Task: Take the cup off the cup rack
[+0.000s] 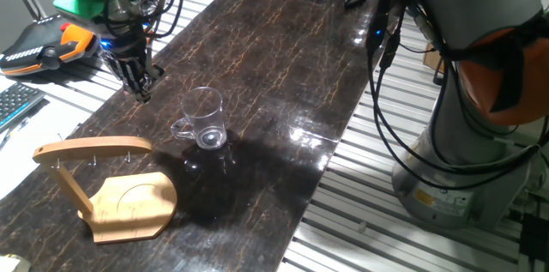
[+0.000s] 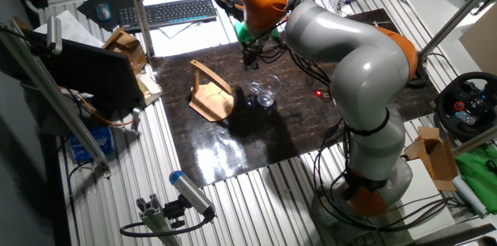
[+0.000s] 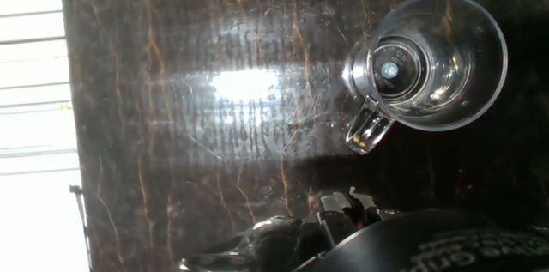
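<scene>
You see the cup upright on the table, off the rack, handle toward that rack, with the gripper beside it, fingers seemingly together, holding nothing.

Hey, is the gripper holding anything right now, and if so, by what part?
Nothing is held. The gripper hangs above the table with nothing between its fingers; the cup stands upright on the table, apart from both it and the cup rack.
</scene>
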`<action>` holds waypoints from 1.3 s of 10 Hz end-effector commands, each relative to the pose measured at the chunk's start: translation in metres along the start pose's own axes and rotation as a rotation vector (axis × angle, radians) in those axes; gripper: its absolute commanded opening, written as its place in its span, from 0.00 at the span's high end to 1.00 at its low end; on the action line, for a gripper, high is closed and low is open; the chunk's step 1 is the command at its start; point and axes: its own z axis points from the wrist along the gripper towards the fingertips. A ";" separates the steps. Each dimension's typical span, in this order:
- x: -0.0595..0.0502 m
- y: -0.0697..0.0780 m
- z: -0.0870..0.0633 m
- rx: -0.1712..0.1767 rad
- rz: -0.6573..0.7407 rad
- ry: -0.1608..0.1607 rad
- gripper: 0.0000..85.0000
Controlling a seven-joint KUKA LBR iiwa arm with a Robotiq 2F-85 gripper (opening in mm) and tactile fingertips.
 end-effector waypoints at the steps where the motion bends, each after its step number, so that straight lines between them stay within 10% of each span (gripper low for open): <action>1: -0.001 0.001 0.001 -0.001 0.017 0.000 0.98; 13: -0.005 0.005 0.001 -0.035 0.178 -0.018 0.98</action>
